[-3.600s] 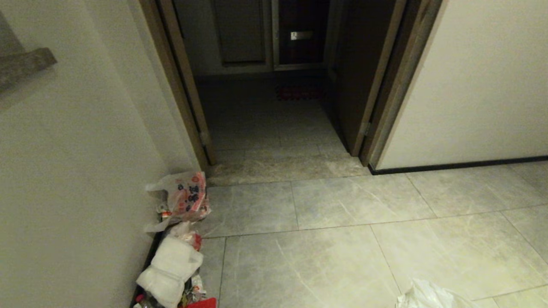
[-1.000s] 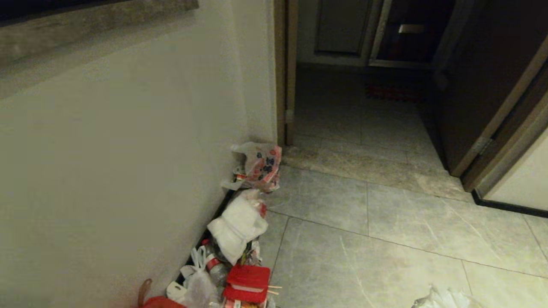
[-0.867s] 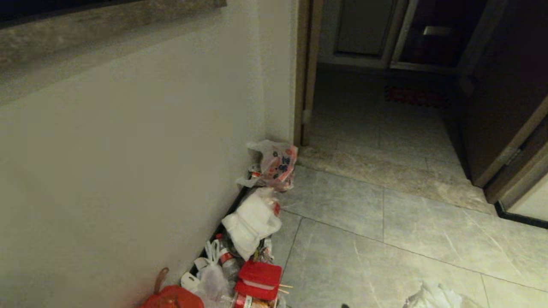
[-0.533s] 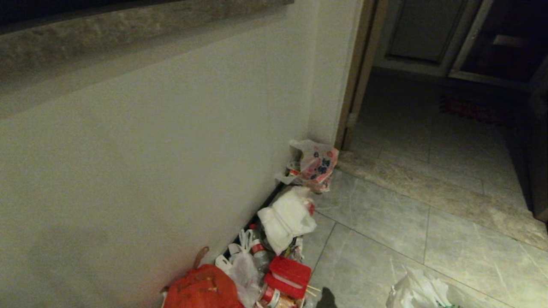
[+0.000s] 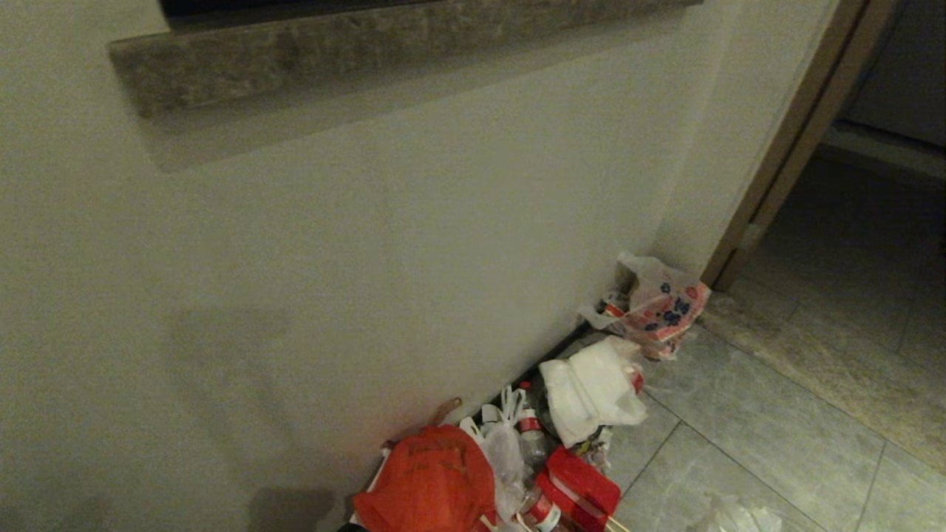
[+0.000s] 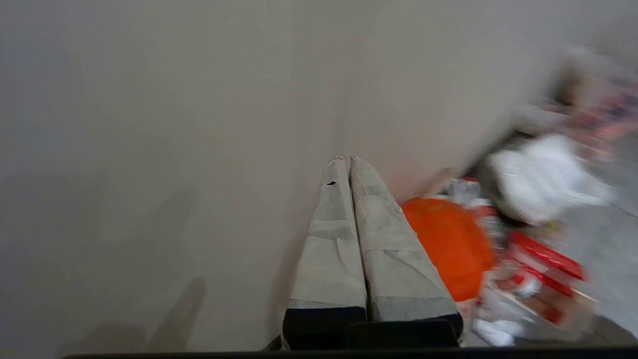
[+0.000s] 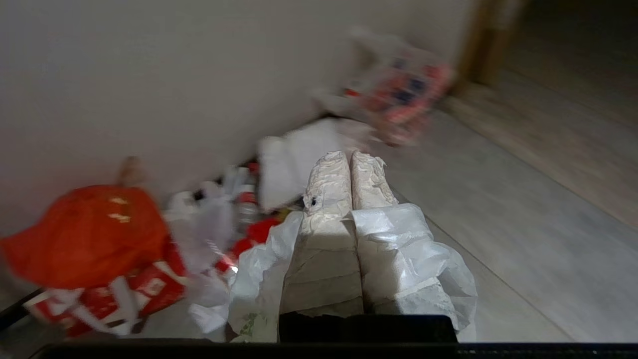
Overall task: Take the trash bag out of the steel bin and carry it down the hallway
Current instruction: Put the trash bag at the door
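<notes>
Right gripper (image 7: 350,155): jaws clenched, pads pressed together, thin plastic pinched and draped over both fingers.
Trash bag (image 7: 413,249): crinkled, translucent, whitish; gathered at the base of the right jaws and hanging below them; its edge shows low in the head view (image 5: 735,513).
Left gripper (image 6: 349,160): jaws clenched on nothing, pointing at the cream wall (image 6: 174,99); idle.
Beside the right jaws, toward the wall: red bag (image 7: 87,234), red box (image 5: 584,488), plastic bottle (image 5: 529,436), small clear bags.
Just ahead of the right jaws: white bundle (image 5: 591,388).
Further ahead: white bag with printed pattern (image 5: 661,307), resting at the wall corner.
Beyond that: dark brown door frame (image 5: 794,140), with a dim passage past it.
Floor (image 5: 776,436): grey marbled tiles, hallway.
Steel bin: not in view.
Step in hand: carrying; judged that the bag is already out of the bin and in transit beside the rubbish heap.
Next move calls for: jaws kept clenched on the plastic; base steered clear of the heap; the hanging bag kept off the loose items.
</notes>
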### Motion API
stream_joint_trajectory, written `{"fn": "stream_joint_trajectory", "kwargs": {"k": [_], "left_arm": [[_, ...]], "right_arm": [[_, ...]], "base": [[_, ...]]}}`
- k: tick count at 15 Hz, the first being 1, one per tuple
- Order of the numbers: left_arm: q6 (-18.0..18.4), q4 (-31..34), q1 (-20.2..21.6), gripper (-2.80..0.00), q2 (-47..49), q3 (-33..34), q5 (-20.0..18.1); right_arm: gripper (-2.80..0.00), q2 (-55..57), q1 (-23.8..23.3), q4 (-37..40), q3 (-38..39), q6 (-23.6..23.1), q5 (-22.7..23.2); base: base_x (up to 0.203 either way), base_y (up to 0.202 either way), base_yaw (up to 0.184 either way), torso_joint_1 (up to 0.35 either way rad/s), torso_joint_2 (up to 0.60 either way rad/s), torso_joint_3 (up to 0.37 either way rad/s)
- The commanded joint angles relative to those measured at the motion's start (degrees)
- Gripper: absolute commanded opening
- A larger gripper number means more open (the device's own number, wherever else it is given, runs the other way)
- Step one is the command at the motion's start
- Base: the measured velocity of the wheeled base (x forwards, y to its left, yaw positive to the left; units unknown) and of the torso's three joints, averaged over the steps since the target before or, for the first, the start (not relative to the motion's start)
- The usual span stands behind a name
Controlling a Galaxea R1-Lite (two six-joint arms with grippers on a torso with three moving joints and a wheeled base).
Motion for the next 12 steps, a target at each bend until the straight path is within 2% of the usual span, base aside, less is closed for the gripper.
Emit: {"fn": "stream_joint_trajectory", "kwargs": {"k": [1, 5, 12], "left_arm": [[0.0, 0.0, 0.0, -2.80, 0.0, 0.1, 0.0], [0.0, 0.0, 0.0, -2.80, 0.0, 0.1, 0.0], [0.0, 0.0, 0.0, -2.80, 0.0, 0.1, 0.0]], "right_arm": [[-2.80, 0.0, 0.0, 0.0, 0.0, 0.0, 0.0], [-2.80, 0.0, 0.0, 0.0, 0.0, 0.0, 0.0], [-2.80, 0.0, 0.0, 0.0, 0.0, 0.0, 0.0]], "base": [[0.000, -0.014, 0.172, 0.002, 0.00, 0.002], [-0.001, -0.008, 0.137, 0.002, 0.00, -0.002], [0.000, 0.000, 0.000, 0.000, 0.00, -0.026]]}}
